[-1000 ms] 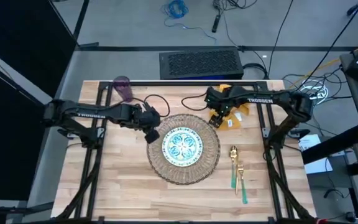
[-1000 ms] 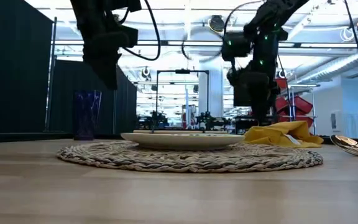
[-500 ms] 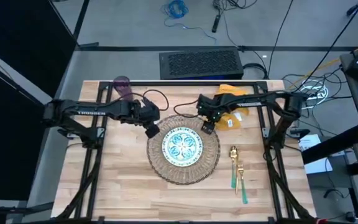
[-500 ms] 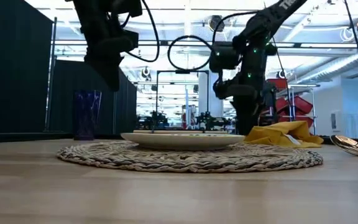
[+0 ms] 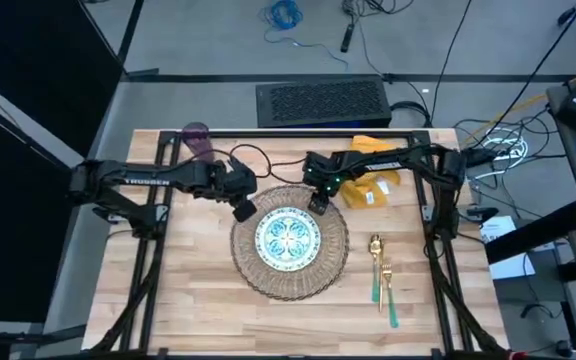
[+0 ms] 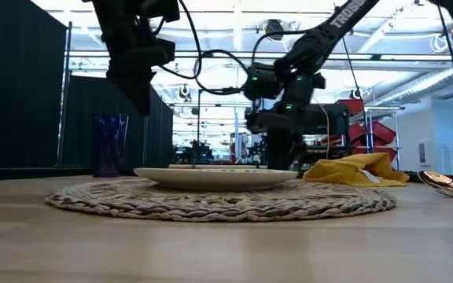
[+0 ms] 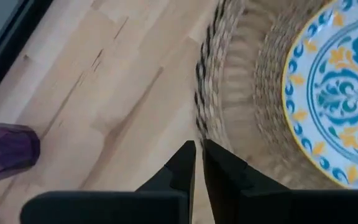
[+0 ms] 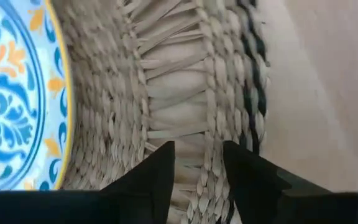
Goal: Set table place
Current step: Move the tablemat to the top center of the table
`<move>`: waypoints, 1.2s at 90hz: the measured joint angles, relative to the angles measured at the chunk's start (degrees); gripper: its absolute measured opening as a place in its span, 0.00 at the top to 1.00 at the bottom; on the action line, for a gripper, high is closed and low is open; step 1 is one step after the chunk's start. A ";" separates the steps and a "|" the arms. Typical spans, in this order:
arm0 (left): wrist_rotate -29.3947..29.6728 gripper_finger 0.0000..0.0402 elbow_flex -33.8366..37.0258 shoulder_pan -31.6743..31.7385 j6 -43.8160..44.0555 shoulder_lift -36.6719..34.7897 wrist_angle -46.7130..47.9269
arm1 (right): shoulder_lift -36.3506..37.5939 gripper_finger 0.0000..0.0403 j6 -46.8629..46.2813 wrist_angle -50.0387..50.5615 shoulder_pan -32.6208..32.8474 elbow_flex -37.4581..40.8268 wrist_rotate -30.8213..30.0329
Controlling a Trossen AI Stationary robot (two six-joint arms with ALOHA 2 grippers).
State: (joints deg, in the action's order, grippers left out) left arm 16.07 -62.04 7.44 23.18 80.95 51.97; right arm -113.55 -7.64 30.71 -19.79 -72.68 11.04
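Right pincer [image 5: 317, 203] parted over woven mat [image 5: 340, 243] rim beside patterned plate [image 5: 289, 238], left pincer [image 5: 245, 210] closed above mat's opposite rim, napkin [image 5: 376, 180] behind.

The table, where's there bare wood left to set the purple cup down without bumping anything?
Bare table lies left of the woven mat, and along the near edge below it. A smaller patch sits right of the fork and spoon. The far side is crowded: left gripper and right gripper at the mat's far rim, napkin behind, purple cup at the far-left corner.
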 joint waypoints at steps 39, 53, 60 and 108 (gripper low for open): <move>-2.44 0.96 0.00 0.00 0.50 0.00 1.87 | -15.82 0.96 6.04 3.75 -5.82 -21.23 0.92; -2.18 0.96 0.00 0.23 0.46 0.00 1.60 | -16.58 0.99 8.05 4.58 -6.96 -21.95 3.17; -2.08 0.96 -0.02 0.57 0.49 0.00 1.14 | -16.03 0.99 6.88 5.13 -6.90 -21.95 3.23; -2.40 0.96 -0.04 -0.38 3.13 0.00 1.66 | -7.58 1.00 2.91 19.94 4.93 -21.14 7.20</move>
State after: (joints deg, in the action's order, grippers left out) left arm 13.67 -62.08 7.07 26.31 80.95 53.63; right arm -121.13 -4.73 50.65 -14.86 -93.83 18.24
